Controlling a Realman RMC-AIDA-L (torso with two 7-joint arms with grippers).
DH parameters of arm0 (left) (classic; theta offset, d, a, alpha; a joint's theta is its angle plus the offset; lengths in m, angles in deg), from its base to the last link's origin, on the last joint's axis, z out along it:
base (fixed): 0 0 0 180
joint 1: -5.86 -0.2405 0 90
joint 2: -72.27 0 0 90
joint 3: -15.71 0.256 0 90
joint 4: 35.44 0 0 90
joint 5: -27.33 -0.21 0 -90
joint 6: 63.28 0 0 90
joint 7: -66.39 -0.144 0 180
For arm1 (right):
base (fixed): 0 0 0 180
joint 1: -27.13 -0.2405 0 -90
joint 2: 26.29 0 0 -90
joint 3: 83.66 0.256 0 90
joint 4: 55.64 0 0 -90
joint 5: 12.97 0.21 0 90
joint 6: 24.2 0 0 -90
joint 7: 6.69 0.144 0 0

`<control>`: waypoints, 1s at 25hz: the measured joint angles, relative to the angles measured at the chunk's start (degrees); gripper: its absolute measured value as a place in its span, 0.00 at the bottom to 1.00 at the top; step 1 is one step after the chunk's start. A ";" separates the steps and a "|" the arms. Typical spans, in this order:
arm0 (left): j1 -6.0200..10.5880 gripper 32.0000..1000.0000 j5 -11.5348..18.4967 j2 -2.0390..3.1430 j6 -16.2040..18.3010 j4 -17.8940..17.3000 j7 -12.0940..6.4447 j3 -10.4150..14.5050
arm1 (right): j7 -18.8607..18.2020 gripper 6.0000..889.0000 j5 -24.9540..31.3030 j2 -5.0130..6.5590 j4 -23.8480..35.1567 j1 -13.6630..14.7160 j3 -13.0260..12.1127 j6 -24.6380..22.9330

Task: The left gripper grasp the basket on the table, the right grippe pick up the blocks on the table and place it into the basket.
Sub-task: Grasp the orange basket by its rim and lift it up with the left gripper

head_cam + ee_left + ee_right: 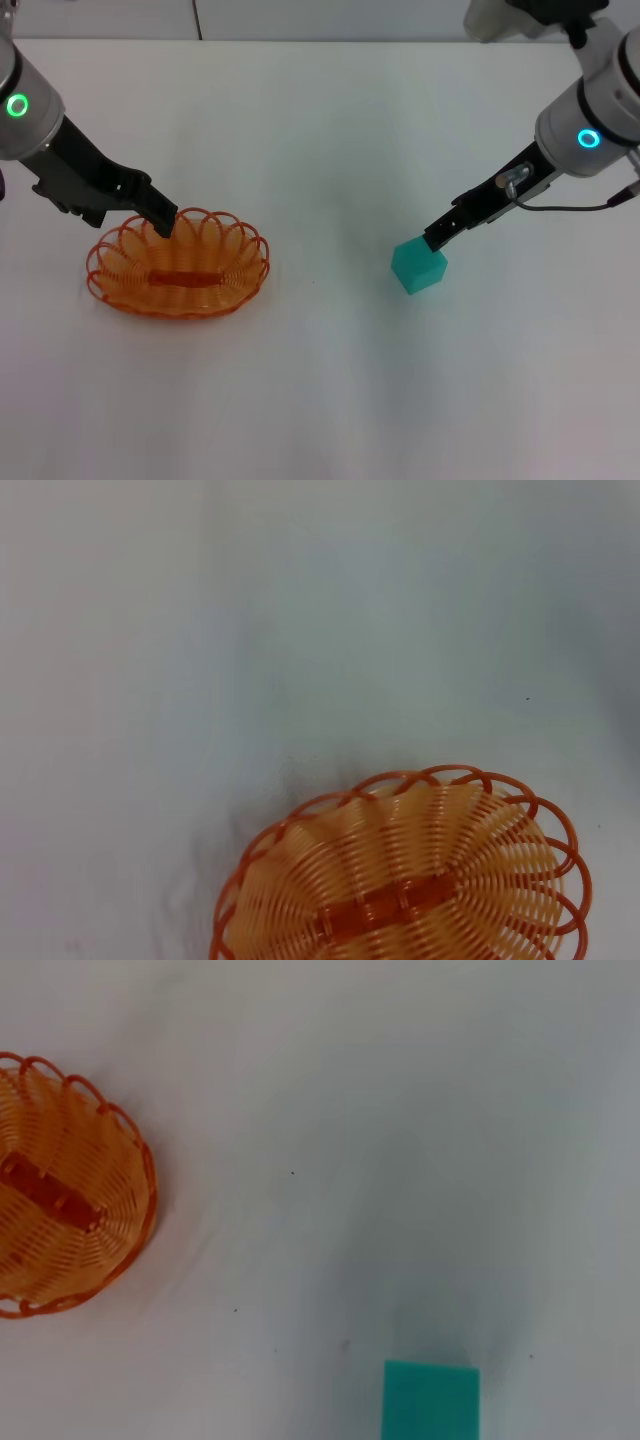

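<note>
- Orange wire basket resting flat on the white counter, on the robot's left side, oval, with looped rim and a flat bar along its bottom.
- Left claw reaching down from the arm with the green ring, tip over the back rim of the basket, touching or somewhere above the loops.
- The left claw is open, not closed on the rim; the tip looks dark and narrow against the wires.
- From the left wrist camera, only the basket and bare counter in sight, no fingers showing.
- Small teal cube sitting on the counter on the robot's right side, well apart from the basket, turned so a corner points toward the robot.
- Right claw on the arm with the blue ring, slim and black, tip pointing down toward the far upper edge of the cube, touching or somewhere above it.
- The right claw is not gripping the cube; cannot tell whether it is open.
- From the right wrist camera, cube close by at the picture's edge, basket farther off, counter between them.
- Thin dark cable hanging beside the right arm.
</note>
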 joint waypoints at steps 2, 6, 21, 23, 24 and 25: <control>0.00 0.85 0.02 0.01 0.00 0.00 -0.01 0.00 | -0.04 0.99 0.02 0.00 0.00 -0.01 0.04 -0.01; 0.02 0.85 0.22 0.03 0.00 0.00 -0.02 -0.05 | -0.15 0.99 0.07 0.00 0.00 -0.01 0.09 0.00; 0.09 0.85 0.69 0.85 -1.65 0.54 -0.47 0.45 | -0.49 0.97 1.41 0.09 0.00 0.22 0.00 0.29; -0.02 0.85 0.43 1.20 -3.21 1.50 -1.33 0.43 | -0.60 0.97 1.41 0.09 0.00 0.35 -0.06 0.45; -0.23 0.85 0.04 1.41 -4.82 3.00 -2.36 0.11 | -0.64 0.97 1.41 0.09 0.00 0.39 -0.12 0.62; -0.27 0.85 -0.04 1.45 -5.13 3.35 -2.55 0.01 | -0.65 0.97 1.41 0.11 -0.02 0.40 -0.17 0.78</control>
